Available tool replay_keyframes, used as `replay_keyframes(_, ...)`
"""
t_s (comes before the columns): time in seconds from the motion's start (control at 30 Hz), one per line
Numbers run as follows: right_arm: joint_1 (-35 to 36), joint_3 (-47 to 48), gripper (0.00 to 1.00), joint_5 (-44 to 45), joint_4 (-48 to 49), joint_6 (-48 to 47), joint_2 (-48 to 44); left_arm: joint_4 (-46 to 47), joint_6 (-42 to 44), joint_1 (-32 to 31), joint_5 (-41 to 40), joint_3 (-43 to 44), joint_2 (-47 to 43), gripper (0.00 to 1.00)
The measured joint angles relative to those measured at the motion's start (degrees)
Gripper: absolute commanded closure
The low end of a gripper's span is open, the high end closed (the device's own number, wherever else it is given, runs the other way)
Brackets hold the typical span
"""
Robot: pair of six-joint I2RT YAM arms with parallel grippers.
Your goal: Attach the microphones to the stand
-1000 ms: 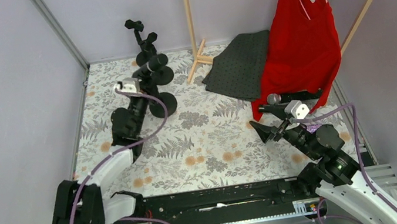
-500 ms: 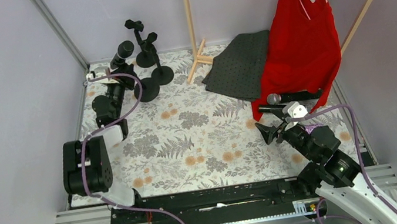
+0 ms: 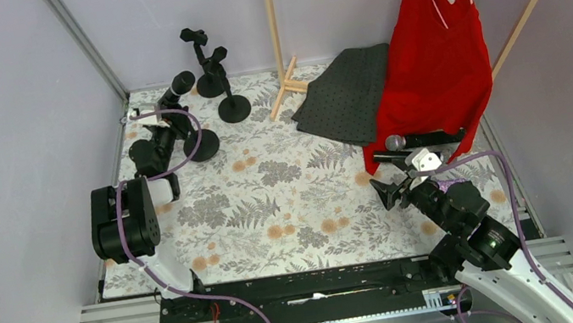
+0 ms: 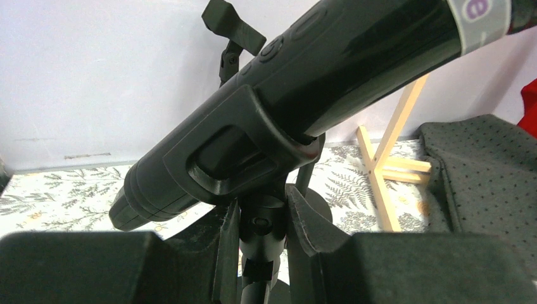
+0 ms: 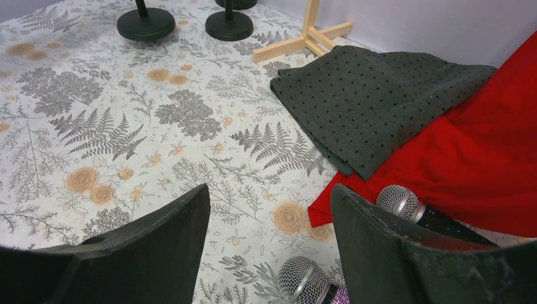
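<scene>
A black microphone point(image 3: 176, 88) sits in the clip of a black stand point(image 3: 199, 144) at the back left. In the left wrist view the microphone point(image 4: 304, 82) lies tilted in the clip point(image 4: 234, 152). My left gripper point(image 3: 166, 124) is shut on the stand's neck point(image 4: 261, 231), just under the clip. Two empty stands point(image 3: 210, 85) point(image 3: 234, 108) stand behind it. My right gripper point(image 3: 386, 189) is open and empty over the mat. Below it lie a purple-pink microphone point(image 5: 304, 278) and a black one point(image 5: 398, 201), whose head also shows from above point(image 3: 394, 143).
A grey dotted cloth point(image 3: 350, 92) lies at the back centre-right. A red shirt point(image 3: 431, 63) hangs from a wooden rack and drapes onto the mat. The rack's wooden post point(image 3: 272, 18) and foot point(image 3: 289, 88) stand at the back. Walls close both sides.
My left arm has swung to the far left and dragged the stand, with the black microphone in its clip, left and back. My right gripper has barely shifted.
</scene>
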Motion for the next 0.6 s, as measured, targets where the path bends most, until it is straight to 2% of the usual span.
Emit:
replay_keyframes(0.03,0.0,0.0,0.24,0.0,-0.2,0.0,-0.1,0.0,0.4,0.0,0.1,0.0,0.0,0.77)
replay_keyframes(0.13,0.0,0.0,0.24,0.0,-0.6,-0.1,-0.2,0.0,1.6,0.2,-0.1,0.0,0.0,0.7)
replay_keyframes(0.43,0.0,0.0,0.24,0.1,-0.7,-0.1,-0.3,0.1,3.0,0.5,-1.6,-0.2,1.7,0.69)
replay_keyframes(0.53,0.0,0.0,0.24,0.1,-0.7,-0.1,-0.4,0.4,3.0,0.7,-2.4,-1.1,2.4,0.65)
replay_keyframes(0.6,0.0,0.0,0.24,0.1,-0.7,-0.1,-0.6,1.5,2.9,0.8,-2.6,-1.6,2.6,0.58)
